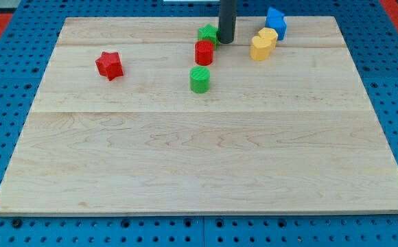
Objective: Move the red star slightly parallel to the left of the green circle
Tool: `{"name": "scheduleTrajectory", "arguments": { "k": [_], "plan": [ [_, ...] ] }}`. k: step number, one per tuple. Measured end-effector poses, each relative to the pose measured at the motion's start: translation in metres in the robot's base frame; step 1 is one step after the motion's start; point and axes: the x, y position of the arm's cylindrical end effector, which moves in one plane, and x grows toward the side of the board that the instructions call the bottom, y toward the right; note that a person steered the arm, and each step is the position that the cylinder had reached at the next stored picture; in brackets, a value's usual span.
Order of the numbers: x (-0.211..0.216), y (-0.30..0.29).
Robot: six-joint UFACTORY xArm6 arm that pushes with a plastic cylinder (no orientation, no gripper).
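Camera view, tip: my tip (226, 41), the lower end of the straight dark rod, rests on the pale wooden board (206, 171) near the view's top, just right of the green star-shaped block (207, 33) and up-right of the red cylinder block (204, 52).
Jaws: none on this rig; the rod has nothing to open or close and grips nothing.
Near neighbours: the yellow heart-shaped block (259, 48) and a second yellow block (268, 36) lie to the right of my tip, with the blue block (276, 22) beyond them toward the view's top right.
Green circle: the green round block (200, 79) stands below the red cylinder, apart from it.
Red star: the red star-shaped block (109, 65) lies well apart to the view's left of the green circle, and a little higher in the view.
Step in hand: approach, as I judge it; my tip touches no task block.
Next move: it calls for travelling left past the cluster without nudging it, getting behind the red star on its left, upper side, then pushing it right and slightly down until it sits level with the green circle.
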Motion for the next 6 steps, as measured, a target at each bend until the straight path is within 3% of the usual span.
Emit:
{"name": "scheduleTrajectory", "arguments": {
  "k": [2,4,5,6],
  "plan": [
    [-0.002,-0.005],
    [-0.062,0.007],
    [-0.064,-0.028],
    [-0.065,-0.109]
  ]
}}
